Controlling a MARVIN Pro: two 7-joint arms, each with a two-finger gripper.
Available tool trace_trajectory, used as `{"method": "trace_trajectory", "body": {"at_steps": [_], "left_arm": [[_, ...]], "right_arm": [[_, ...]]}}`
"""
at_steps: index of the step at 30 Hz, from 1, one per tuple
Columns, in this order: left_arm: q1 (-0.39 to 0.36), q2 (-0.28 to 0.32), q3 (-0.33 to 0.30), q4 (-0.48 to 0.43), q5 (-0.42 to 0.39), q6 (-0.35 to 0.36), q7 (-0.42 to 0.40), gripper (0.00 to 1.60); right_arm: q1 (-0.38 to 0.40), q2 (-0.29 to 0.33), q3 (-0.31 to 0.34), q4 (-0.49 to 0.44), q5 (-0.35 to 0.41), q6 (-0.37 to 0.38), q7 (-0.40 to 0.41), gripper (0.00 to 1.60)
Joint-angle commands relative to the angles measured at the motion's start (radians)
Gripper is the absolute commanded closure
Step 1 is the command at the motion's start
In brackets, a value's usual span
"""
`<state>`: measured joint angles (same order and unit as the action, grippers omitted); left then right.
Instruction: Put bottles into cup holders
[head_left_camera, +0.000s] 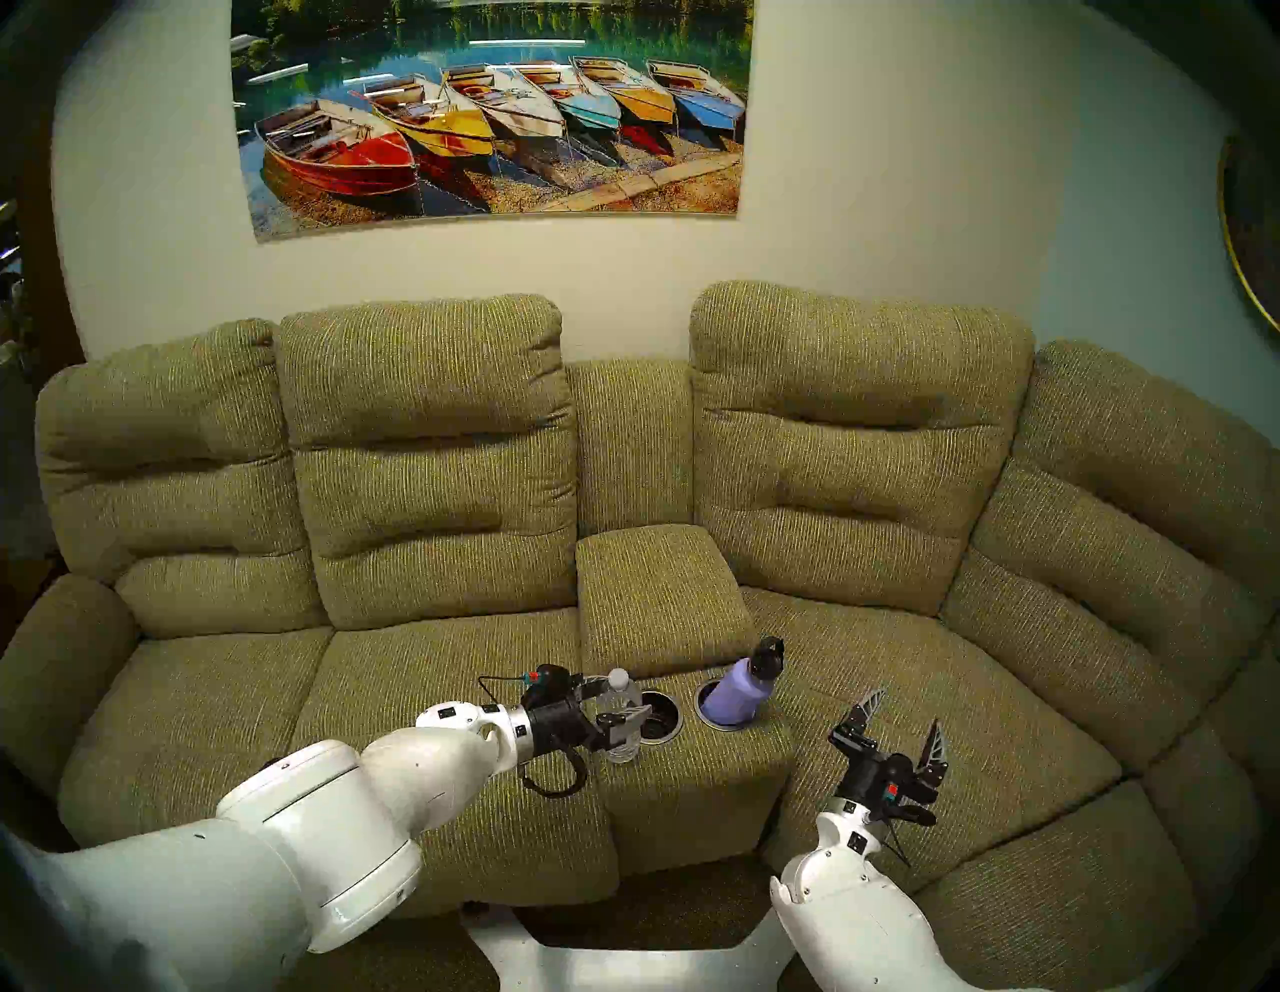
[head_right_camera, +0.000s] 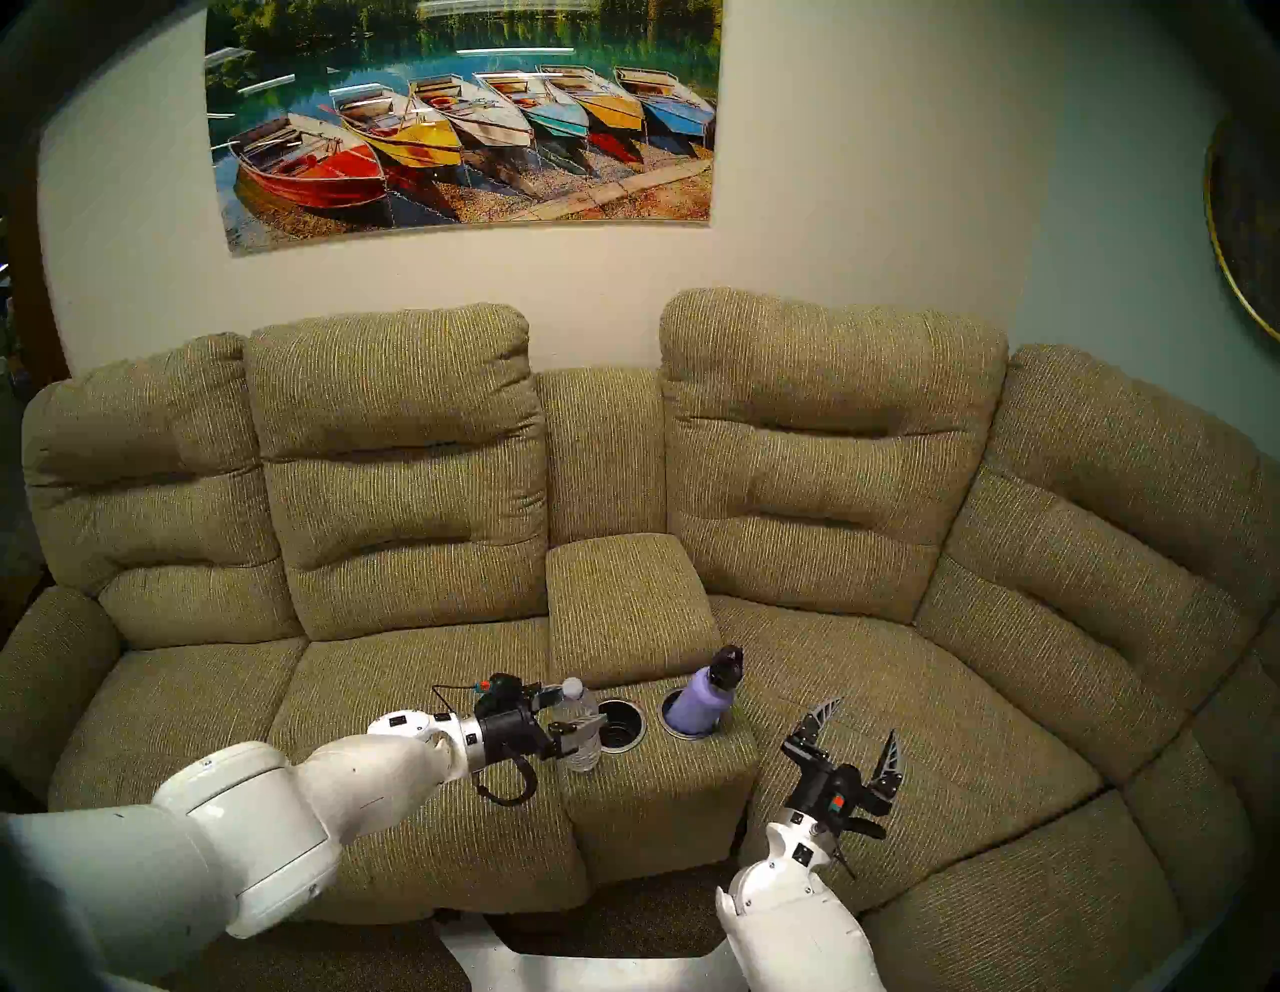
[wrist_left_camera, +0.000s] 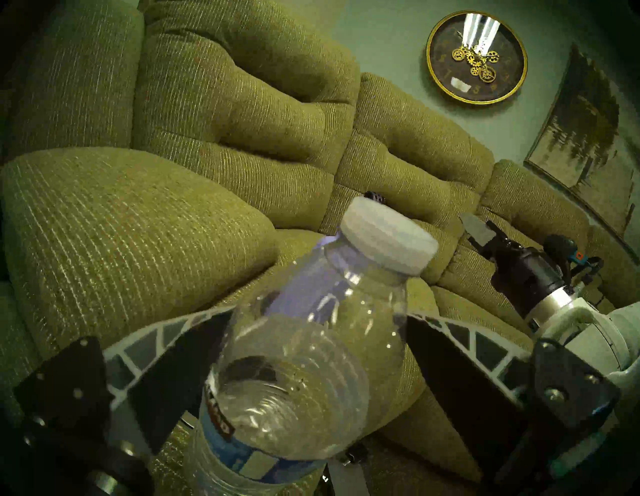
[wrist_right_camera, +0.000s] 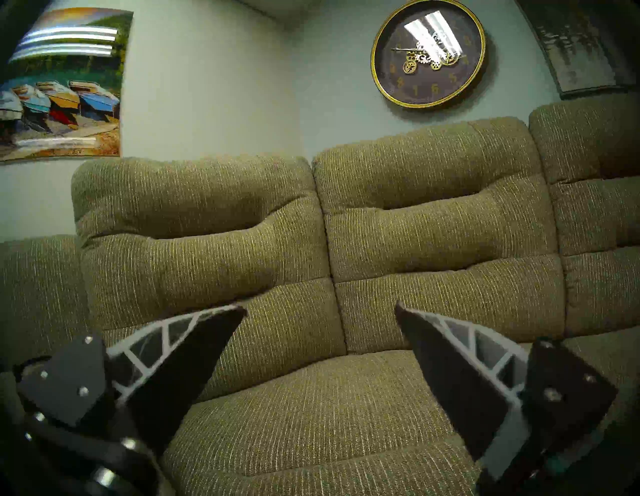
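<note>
Item one, nearest: the left white jointed arm (head_left_camera: 388, 769) reaches forward and inward, wrist level, its left black gripper with white ribbed fingers (head_left_camera: 620, 713) clamped on either side of the small clear plastic water bottle with a white cap (head_left_camera: 621, 713). The bottle stands upright in that grip, just left of the console's front corner, beside the left cup holder, not in it. The left wrist view shows ridged transparent walls and a blue label band on the bottle (wrist_left_camera: 301, 350).

Item two: the right white arm (head_left_camera: 852, 893) rises from below, wrist tilted up, its right black gripper with ribbed fingers (head_left_camera: 900, 720) spread wide and holding nothing above the seat cushion, well apart from both bottles.

Item three: the left round black cup holder with a silver rim (head_left_camera: 658, 717), recessed in the console top, unoccupied.

Item four: the right round black cup holder with a silver rim (head_left_camera: 724, 710), just beside the first, holding the lavender-purple metal flask with a black cap (head_left_camera: 744, 686). The flask leans to the right, its base down in the well.

Item five: the olive-green woven fabric sofa with a centre console (head_left_camera: 665, 596), ribbed weave, padded backs.

Item six, farthest: the glossy wall print of coloured rowing boats (head_left_camera: 492, 111).
</note>
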<state>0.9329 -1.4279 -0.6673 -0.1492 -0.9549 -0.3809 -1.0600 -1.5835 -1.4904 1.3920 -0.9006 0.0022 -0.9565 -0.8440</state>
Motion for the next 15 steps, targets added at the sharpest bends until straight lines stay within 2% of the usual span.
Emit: {"method": "trace_trajectory", "body": {"at_steps": [1,2,4,5,6,9,10,11,13,14,15], "left_arm": [[-0.016,-0.030,0.004,0.002,0.005,0.004,0.022,0.51],[-0.016,-0.030,0.004,0.002,0.005,0.004,0.022,0.51],[-0.017,-0.033,0.006,0.005,0.008,0.003,0.028,0.81],[-0.018,-0.032,0.005,0.005,0.008,0.001,0.029,0.83],[-0.020,-0.032,0.004,0.004,0.007,0.000,0.029,1.01],[-0.029,-0.031,0.003,0.000,0.008,-0.006,0.028,1.22],[-0.032,-0.032,0.003,-0.001,0.010,-0.009,0.031,1.45],[-0.034,-0.034,-0.001,-0.002,0.006,-0.011,0.034,1.52],[-0.040,-0.037,-0.004,-0.006,0.006,-0.012,0.036,1.60],[-0.042,-0.040,-0.008,-0.007,0.003,-0.012,0.039,1.57],[-0.044,-0.042,-0.010,-0.008,0.003,-0.013,0.042,1.44]], "right_arm": [[-0.004,0.008,0.000,-0.004,-0.004,-0.003,0.004,0.00],[-0.004,0.008,0.000,-0.004,-0.004,-0.003,0.004,0.00],[-0.005,0.010,0.000,-0.003,-0.005,-0.003,0.006,0.00],[-0.006,0.012,0.000,-0.001,-0.005,-0.003,0.007,0.00],[-0.007,0.013,0.001,0.001,-0.004,-0.003,0.008,0.00],[-0.009,0.016,0.001,0.006,-0.005,-0.003,0.011,0.00],[-0.009,0.017,0.000,0.007,-0.005,-0.003,0.012,0.00],[-0.009,0.018,0.000,0.007,-0.005,-0.003,0.013,0.00],[-0.009,0.019,0.000,0.009,-0.005,-0.003,0.015,0.00],[-0.009,0.019,-0.001,0.009,-0.006,-0.003,0.017,0.00],[-0.009,0.019,-0.001,0.009,-0.006,-0.003,0.017,0.00]]}}
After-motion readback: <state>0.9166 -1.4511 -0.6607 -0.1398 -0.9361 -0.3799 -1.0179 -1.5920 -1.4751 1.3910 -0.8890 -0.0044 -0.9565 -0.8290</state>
